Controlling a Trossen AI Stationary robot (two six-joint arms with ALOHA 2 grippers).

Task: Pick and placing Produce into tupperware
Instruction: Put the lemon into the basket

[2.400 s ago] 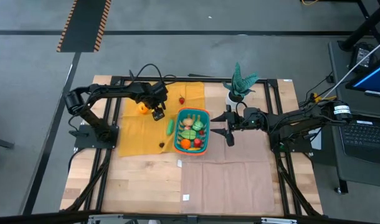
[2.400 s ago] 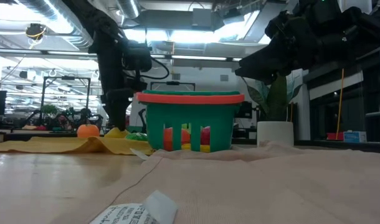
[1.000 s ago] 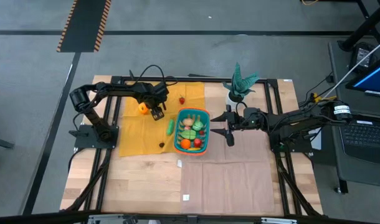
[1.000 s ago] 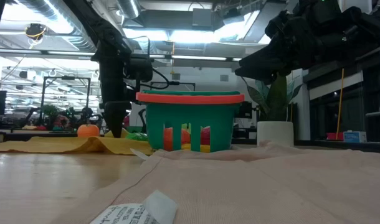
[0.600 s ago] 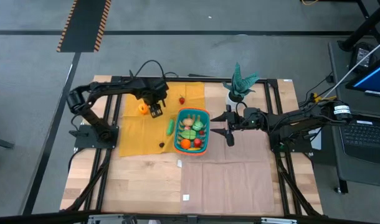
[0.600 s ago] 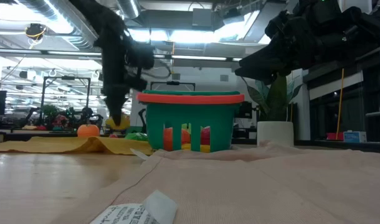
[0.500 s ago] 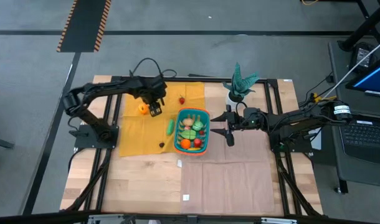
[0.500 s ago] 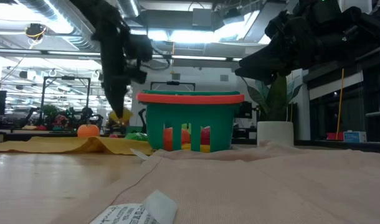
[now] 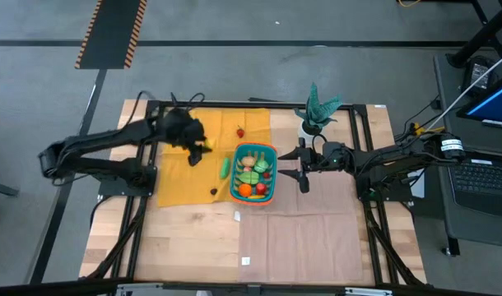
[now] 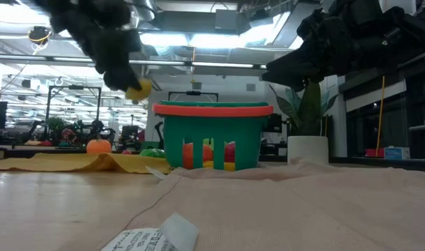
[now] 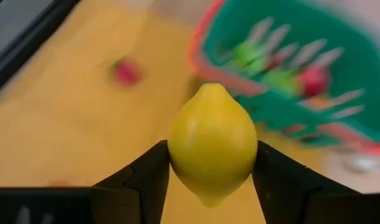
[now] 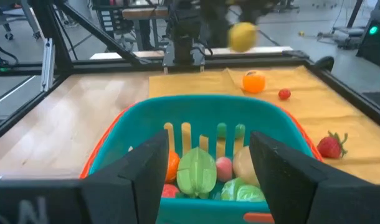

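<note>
While the right gripper waits open, the raised left gripper grips a lemon.

I see a bright yellow plastic lemon between my left hand's dark fingers. The slotted plastic basket is teal with an orange rim, holding green, red and orange pieces. A mustard-yellow cloth covers the pale wooden bench.
</note>
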